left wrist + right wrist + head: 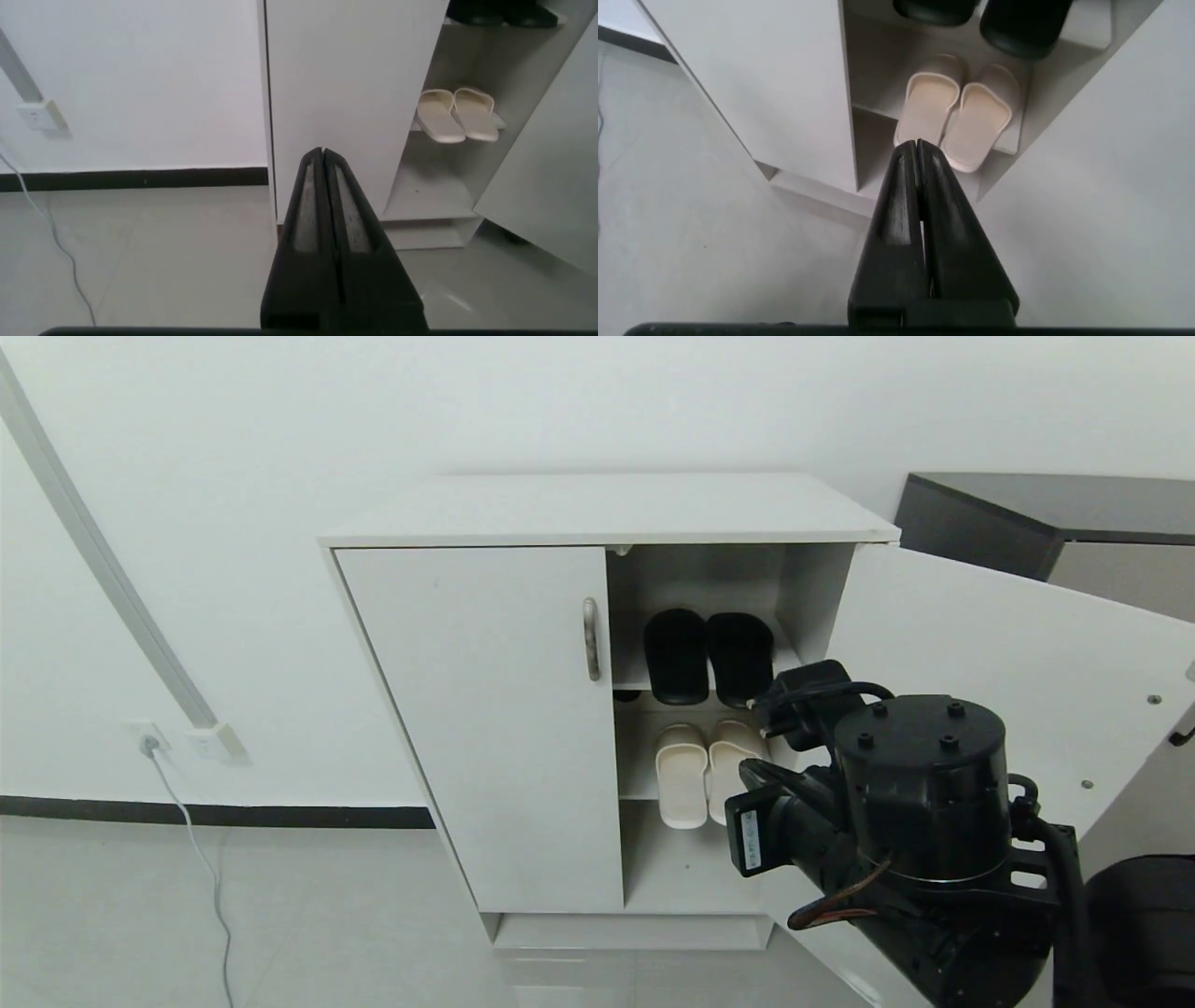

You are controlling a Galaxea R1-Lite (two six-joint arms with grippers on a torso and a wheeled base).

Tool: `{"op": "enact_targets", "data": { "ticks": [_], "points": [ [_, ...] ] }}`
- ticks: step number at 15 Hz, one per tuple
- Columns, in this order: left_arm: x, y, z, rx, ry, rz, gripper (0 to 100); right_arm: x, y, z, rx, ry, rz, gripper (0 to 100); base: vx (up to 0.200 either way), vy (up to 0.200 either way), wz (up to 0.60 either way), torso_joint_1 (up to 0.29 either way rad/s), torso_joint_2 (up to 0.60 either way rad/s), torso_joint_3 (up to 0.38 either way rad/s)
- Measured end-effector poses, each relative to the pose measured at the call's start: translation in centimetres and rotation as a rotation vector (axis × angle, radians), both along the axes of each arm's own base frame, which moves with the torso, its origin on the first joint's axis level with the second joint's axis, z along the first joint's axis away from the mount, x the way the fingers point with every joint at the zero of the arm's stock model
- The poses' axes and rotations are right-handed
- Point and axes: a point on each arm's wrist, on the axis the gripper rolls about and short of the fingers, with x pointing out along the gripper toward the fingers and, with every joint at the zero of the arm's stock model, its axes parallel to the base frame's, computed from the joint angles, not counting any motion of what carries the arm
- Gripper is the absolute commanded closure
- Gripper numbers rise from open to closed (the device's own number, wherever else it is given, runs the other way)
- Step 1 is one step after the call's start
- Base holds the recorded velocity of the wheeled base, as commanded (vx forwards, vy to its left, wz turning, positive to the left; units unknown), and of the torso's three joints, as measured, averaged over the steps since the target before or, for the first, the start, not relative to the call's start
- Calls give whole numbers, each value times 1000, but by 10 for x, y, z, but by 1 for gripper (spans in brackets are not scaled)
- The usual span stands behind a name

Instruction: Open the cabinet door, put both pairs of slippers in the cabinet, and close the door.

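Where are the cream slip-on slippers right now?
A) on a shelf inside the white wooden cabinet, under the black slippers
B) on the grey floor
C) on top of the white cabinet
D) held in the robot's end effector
A: the cream slip-on slippers sit side by side on a shelf inside the white wooden cabinet, one shelf below the black slip-on slippers, with the right door swung open.

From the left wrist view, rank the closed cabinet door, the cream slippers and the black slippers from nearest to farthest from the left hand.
1. Closed cabinet door: straight ahead of the left hand.
2. Cream slippers: on the middle shelf, inside the open half.
3. Black slippers: on the upper shelf, above the cream pair.
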Motion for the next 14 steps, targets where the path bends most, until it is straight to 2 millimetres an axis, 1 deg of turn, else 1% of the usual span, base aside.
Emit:
{"op": "enact_targets", "data": {
  "ticks": [7,14],
  "points": [
    [0,0,0,0,0,0,100,0,0,0,-1,1,0,100,0,0,0,151,-470,-323],
    [0,0,0,0,0,0,100,0,0,0,0,0,0,100,0,0,0,194,-512,-314]
  ]
}}
